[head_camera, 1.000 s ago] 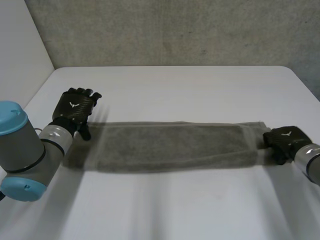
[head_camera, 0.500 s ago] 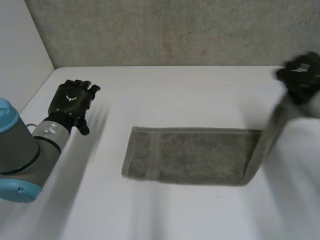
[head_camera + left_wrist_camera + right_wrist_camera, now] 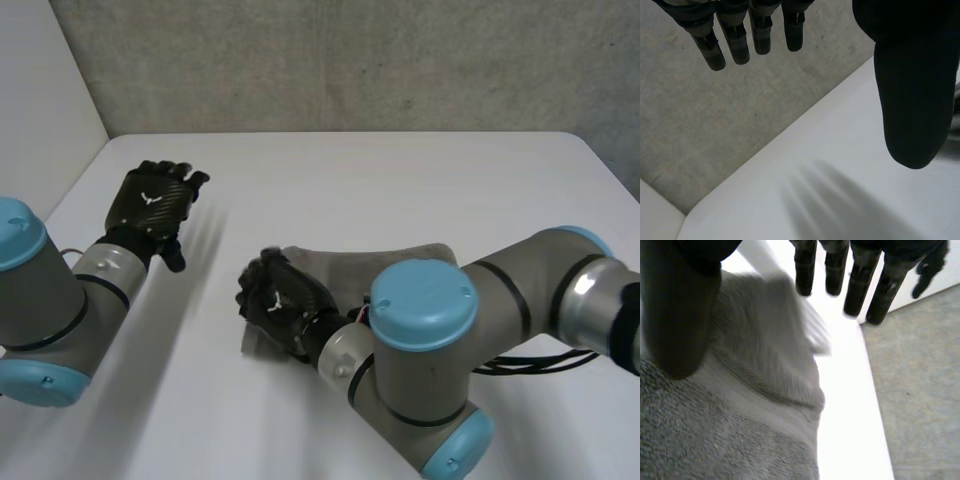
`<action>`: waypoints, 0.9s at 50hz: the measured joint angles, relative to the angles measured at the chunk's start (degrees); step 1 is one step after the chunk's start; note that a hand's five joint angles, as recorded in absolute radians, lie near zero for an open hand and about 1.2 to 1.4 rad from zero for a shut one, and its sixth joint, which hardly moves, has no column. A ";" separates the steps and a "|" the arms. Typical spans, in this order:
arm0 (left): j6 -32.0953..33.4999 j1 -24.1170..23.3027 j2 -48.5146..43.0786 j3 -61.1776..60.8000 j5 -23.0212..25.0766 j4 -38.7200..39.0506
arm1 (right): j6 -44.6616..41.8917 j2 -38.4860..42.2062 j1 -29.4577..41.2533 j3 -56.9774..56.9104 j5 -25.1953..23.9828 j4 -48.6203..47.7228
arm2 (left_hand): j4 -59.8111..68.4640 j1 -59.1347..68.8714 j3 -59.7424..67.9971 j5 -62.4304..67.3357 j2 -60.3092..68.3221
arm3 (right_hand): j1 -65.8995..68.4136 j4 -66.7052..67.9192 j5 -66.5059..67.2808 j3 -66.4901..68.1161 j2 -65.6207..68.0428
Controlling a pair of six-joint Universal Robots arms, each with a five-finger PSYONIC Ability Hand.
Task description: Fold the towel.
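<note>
right hand sits low over the towel's left end, its arm reaching across the cloth. wrist view: fingers straight, thumb apart, nothing pinched. i read it as let go, palm over the top layer. towel lies mid-table and looks doubled into 2 layers, end brought onto end, which i take as the fold being laid. left hand is loose and empty, well off the cloth, i judge to keep clear.
</note>
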 measured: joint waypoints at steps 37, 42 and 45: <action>-6.25 -18.80 -13.17 7.51 -6.75 -4.51 | 22.12 -17.32 -33.88 30.95 -3.71 4.25 | -0.46 -0.47 -0.43 -0.20 -0.45 | 11.17 10.62 12.80 10.97 11.41; -6.35 -19.73 -11.41 6.54 -6.75 -4.64 | 22.83 -16.13 -33.82 30.82 -3.60 3.37 | -0.46 -0.47 -0.43 -0.19 -0.45 | 11.20 10.62 12.69 10.97 11.41; -6.40 -20.64 -10.12 5.83 -6.80 -4.58 | 23.69 -16.47 -33.75 30.99 -3.59 3.01 | -0.46 -0.47 -0.43 -0.19 -0.45 | 11.20 10.62 12.69 10.97 11.41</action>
